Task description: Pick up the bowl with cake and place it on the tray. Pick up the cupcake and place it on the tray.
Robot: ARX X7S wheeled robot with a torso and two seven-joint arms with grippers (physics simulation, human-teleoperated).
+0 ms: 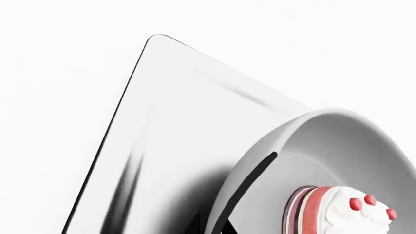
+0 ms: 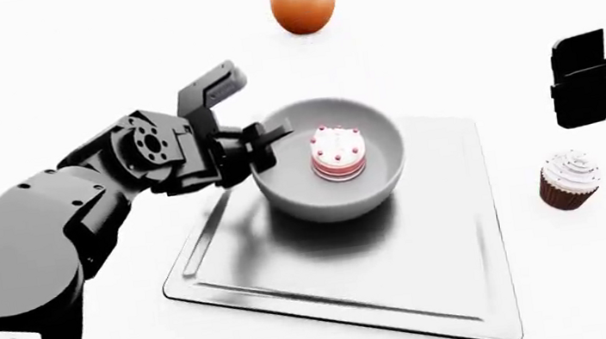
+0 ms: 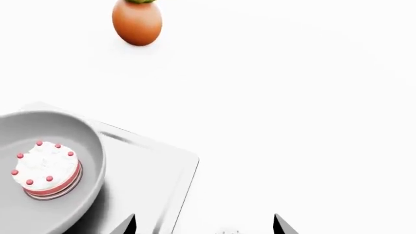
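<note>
Step in hand: first half of the task, judged close to done; the bowl point(image 2: 332, 162) was over the tray point(image 2: 291, 266), release not yet made.
Left tool: the left tool point(image 2: 259, 144) pinched the near-left rim of the bowl, one finger inside the wall, one outside; the left wrist view showed a dark finger point(image 1: 250, 183) lying against the inner wall.
Bowl: sat over the far part of the tray, with a shadow beneath it; whether it rested flat or hung just above, I could not tell.
Cake: the cake point(image 2: 338, 151) stood upright in the middle of the bowl, red dots up.
Tray: lay flat on the white worktop point(image 2: 59, 69); its near half was bare.
Right tool: the right tool point(image 3: 204, 225) hovered above the worktop, spread wide, holding nothing, tips either side of a white speck of frosting at the frame edge.
Cupcake: the cupcake point(image 2: 570, 179) stood on the worktop just beside the tray's right edge, untouched, roughly under the right tool.
Other: an orange-brown fruit point(image 2: 302, 0) with a green top stood at the far side, well apart from the work.
Next move, as judged: settle the bowl, spread the left fingers, lift clear without dragging the rim. Then lower the right tool straight over the cupcake, close on the wrapper, not the frosting, and carry it to bare tray near the bowl.
</note>
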